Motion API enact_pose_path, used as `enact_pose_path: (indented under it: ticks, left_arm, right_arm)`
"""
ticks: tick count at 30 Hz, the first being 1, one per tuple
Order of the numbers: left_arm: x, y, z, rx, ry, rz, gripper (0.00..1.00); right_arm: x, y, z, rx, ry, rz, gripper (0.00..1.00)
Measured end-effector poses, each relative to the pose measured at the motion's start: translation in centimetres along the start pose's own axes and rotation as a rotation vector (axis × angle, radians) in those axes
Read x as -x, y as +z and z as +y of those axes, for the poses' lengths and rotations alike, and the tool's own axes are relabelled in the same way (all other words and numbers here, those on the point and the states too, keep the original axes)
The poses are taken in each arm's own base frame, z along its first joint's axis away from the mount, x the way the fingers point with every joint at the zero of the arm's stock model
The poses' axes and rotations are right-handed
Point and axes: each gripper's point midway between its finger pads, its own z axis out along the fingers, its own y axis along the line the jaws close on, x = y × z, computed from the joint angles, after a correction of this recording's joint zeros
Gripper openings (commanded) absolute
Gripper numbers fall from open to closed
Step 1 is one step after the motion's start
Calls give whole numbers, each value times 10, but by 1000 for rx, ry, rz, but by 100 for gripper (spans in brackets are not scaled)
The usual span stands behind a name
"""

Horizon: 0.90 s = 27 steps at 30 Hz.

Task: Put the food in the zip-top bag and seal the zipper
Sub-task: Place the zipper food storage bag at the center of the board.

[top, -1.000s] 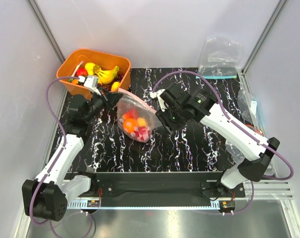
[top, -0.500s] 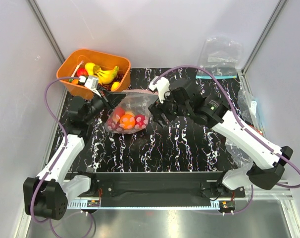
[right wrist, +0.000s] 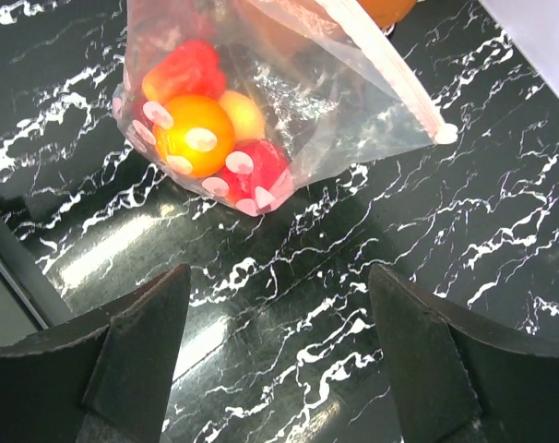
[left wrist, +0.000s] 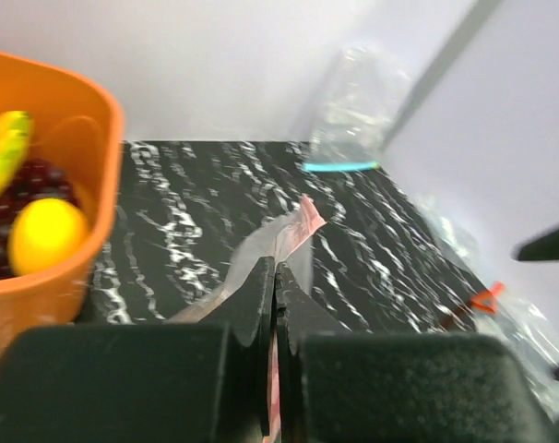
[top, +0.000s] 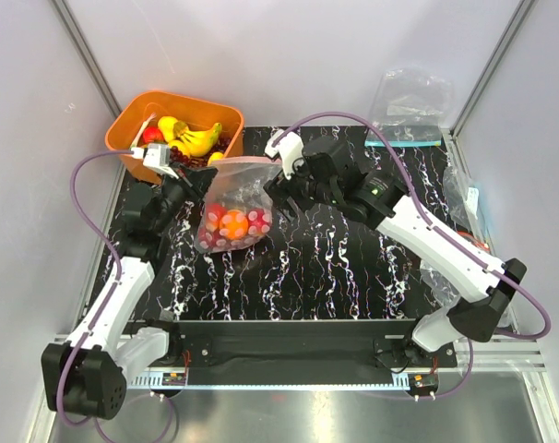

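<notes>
One zip-top bag is hanging over the black marbled table, just beside one orange bin. Inside it I am counting four pieces of food: one orange, two red, one yellowish. The left gripper is pinching tight on the pink zipper at one corner. The right gripper is hovering near the bag, jaws spread wide, gripping nothing. One banana bunch is sitting in the bin, and pale walls are enclosing everything.
</notes>
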Motion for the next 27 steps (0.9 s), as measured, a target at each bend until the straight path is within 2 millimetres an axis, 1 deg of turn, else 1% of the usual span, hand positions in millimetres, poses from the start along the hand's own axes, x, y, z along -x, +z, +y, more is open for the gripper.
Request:
enact_pose_path:
  ticks: [2, 5, 7, 9, 10, 11, 12, 13, 15, 16, 17, 19, 23, 27]
  left_arm:
    - [2, 4, 12, 46, -1, -9, 7]
    - [8, 8, 36, 125, -20, -30, 9]
    - [10, 6, 52, 178, -39, -41, 10]
    - [15, 1, 70, 244, -49, -59, 16]
    - [17, -2, 76, 273, -53, -71, 41]
    - [19, -5, 80, 299, -54, -82, 60]
    - [22, -8, 83, 325, -59, -99, 72]
    - [24, -12, 85, 346, -61, -109, 82]
    - [30, -23, 86, 390, -67, -143, 91]
    - [34, -28, 84, 403, -67, -156, 93]
    - [38, -34, 81, 412, -64, -172, 98]
    - [49, -45, 74, 421, -57, -205, 99]
    - [60, -63, 60, 432, -59, -225, 99]
    - [71, -70, 41, 400, -83, -211, 99]
  right_arm:
    - [2, -1, -2, -4, 7, -10, 84]
    - [2, -3, -4, -11, 20, -14, 84]
    - [1, -6, -7, -17, 33, -17, 84]
    - [-1, -12, -10, -26, 50, -22, 84]
    - [-2, -15, -12, -30, 61, -27, 85]
    - [-3, -18, -14, -38, 74, -35, 85]
    - [-4, -21, -16, -50, 89, -43, 91]
    - [-6, -24, -20, -68, 110, -48, 93]
    - [-11, -30, -28, -112, 150, -58, 95]
    - [-14, -32, -32, -132, 173, -63, 97]
    - [-16, -35, -34, -145, 195, -70, 99]
    - [-23, -39, -36, -163, 231, -69, 100]
    - [-32, -48, -33, -168, 299, -87, 100]
    - [-42, -59, -28, -161, 356, -119, 100]
